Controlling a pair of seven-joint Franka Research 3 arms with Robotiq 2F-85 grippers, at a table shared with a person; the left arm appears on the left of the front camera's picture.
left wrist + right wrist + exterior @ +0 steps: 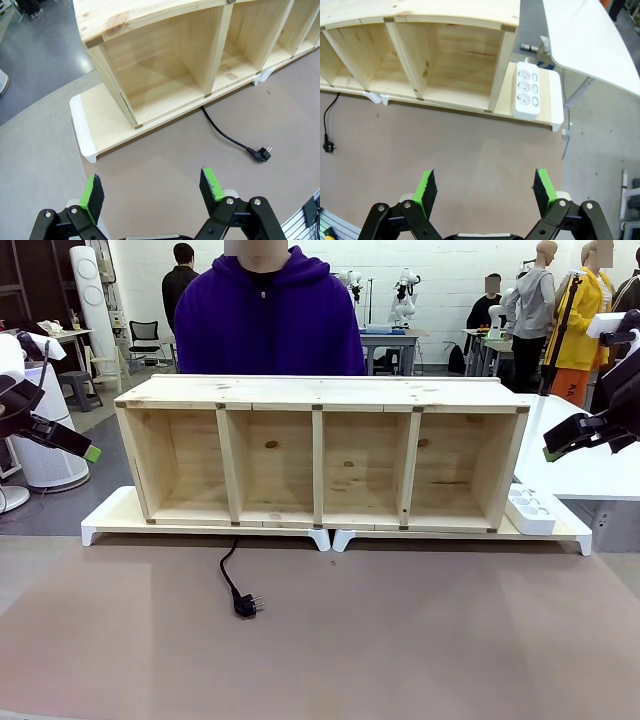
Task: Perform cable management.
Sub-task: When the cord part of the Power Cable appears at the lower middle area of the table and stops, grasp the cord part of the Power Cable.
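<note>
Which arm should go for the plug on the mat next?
Left. The plug lies left of centre, nearer the open left hand; the open right hand hovers nearer the power strip.

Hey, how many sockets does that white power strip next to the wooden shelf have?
3, in one row along the power strip, which lies beside the wooden shelf's right end: far socket, middle socket, near socket, counting toward the robot. None looks hidden.

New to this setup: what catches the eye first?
A long wooden shelf with four open compartments spans the table, a person in purple behind it. A black cable trails from under it, its plug lying loose in front; a white power strip sits at its right end.
</note>
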